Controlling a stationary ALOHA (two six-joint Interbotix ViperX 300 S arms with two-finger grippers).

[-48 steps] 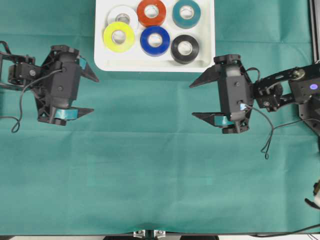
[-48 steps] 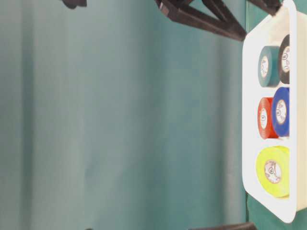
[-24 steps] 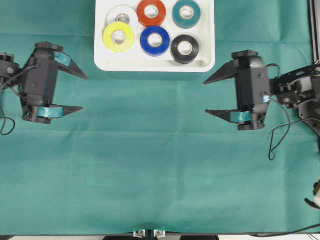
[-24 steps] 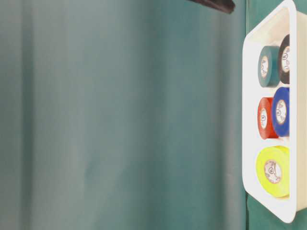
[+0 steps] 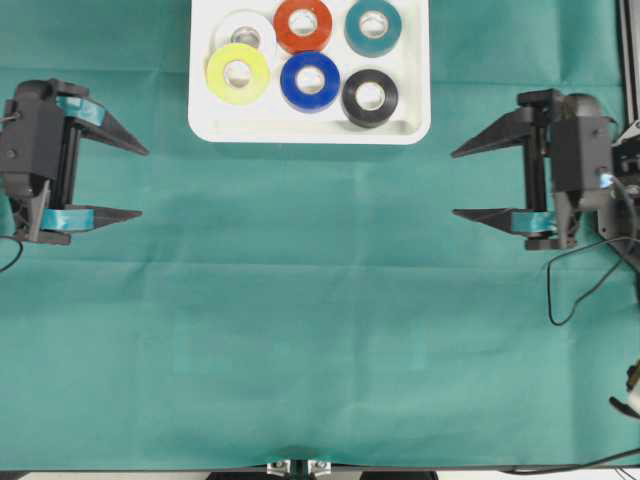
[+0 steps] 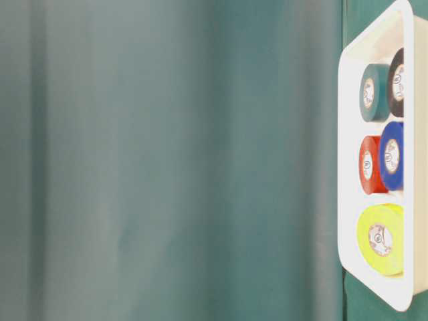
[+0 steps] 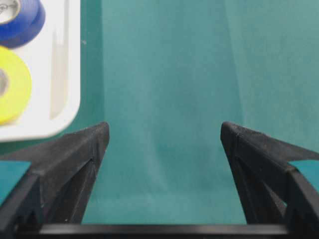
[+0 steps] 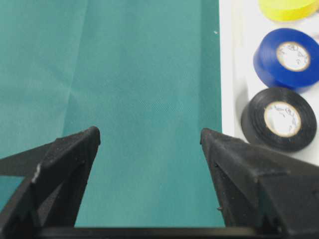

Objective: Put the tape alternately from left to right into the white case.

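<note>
The white case (image 5: 300,133) lies at the table's far edge, with several rolls of tape in it: white (image 5: 245,35), orange-red (image 5: 303,24) and teal (image 5: 373,26) behind, yellow (image 5: 238,73), blue (image 5: 310,81) and black (image 5: 369,97) in front. The yellow roll overlaps the white one. My left gripper (image 5: 143,182) stands open and empty at the left edge, off the case's left corner. My right gripper (image 5: 454,184) is open and empty at the right. In the wrist views both grippers, left (image 7: 164,130) and right (image 8: 149,132), have only cloth between them.
Green cloth (image 5: 300,320) covers the whole table. A loose black cable (image 5: 560,290) hangs from the right arm onto the cloth. The case's corner (image 7: 60,99) with the yellow roll (image 7: 12,84) shows in the left wrist view, and the black roll (image 8: 279,119) in the right.
Both grippers have drawn outward, away from the middle, toward the left and right table edges, staying open. The dark fingers have left the table-level view. The rolls have not moved.
</note>
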